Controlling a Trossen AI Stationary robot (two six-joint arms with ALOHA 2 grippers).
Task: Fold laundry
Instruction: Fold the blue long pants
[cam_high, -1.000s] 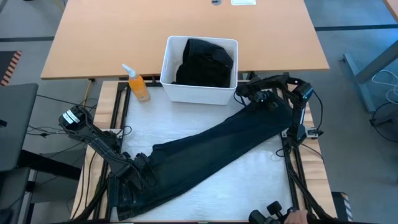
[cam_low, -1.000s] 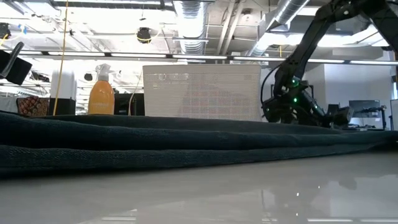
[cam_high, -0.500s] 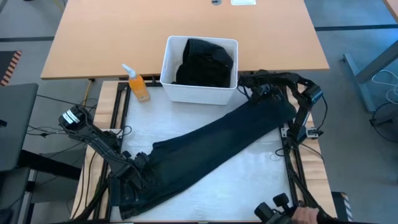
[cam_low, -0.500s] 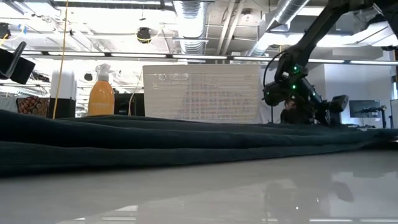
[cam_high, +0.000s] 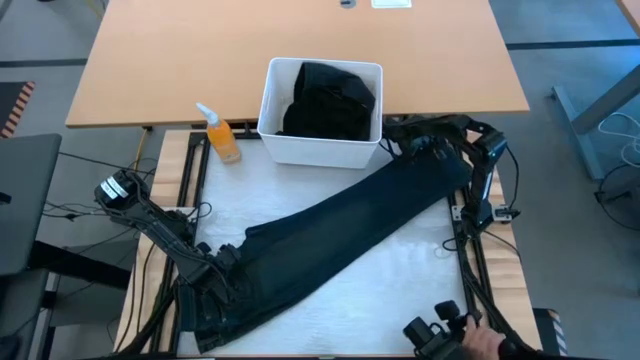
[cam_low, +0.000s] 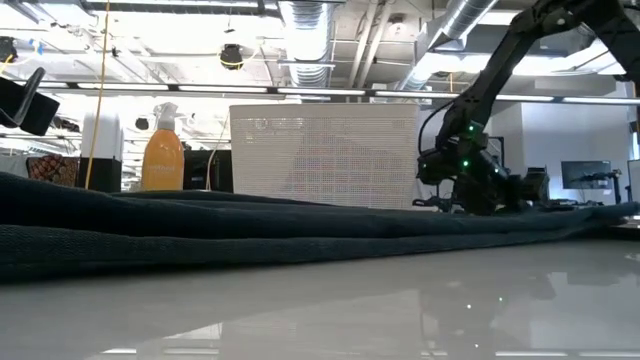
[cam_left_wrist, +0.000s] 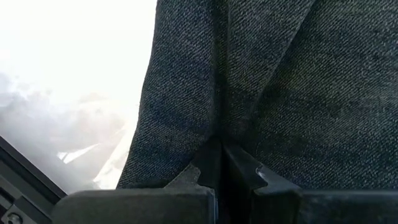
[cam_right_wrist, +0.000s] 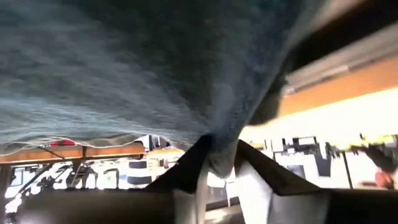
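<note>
Dark navy trousers (cam_high: 340, 230) lie stretched slantwise on the white table top, from the near left corner to the far right beside the bin. My left gripper (cam_high: 215, 290) is shut on their near left end, also seen in its wrist view (cam_left_wrist: 219, 149). My right gripper (cam_high: 415, 150) is at their far right end, close to the table in the low view (cam_low: 460, 195). Its fingers stand apart, with a fold of the cloth (cam_right_wrist: 221, 158) between them. Black clothing (cam_high: 330, 100) fills the bin. My left gripper pinches the trousers' near left end (cam_left_wrist: 217, 127) between its two fingers, pointing down from above. A crease runs away from the fingertips, and the cloth around them lies flat on the table. My right gripper has the trousers' far right end (cam_right_wrist: 217, 149) sagging into the gap between its spread fingers (cam_right_wrist: 186, 171). It comes in slanting down from the table's right side. Whether the fingers pinch the cloth, I cannot tell.
A white bin (cam_high: 270, 115) stands at the table's far edge, an orange spray bottle (cam_high: 222, 135) left of it. A person's hand (cam_high: 485, 345) with a dark device shows at the near right corner. Bare white table lies on both sides of the trousers.
My right gripper, at the trousers' far right end, rose a little and came down again, rolling about its wrist and shifting slightly toward the far edge. The trousers stay stretched across the table.
</note>
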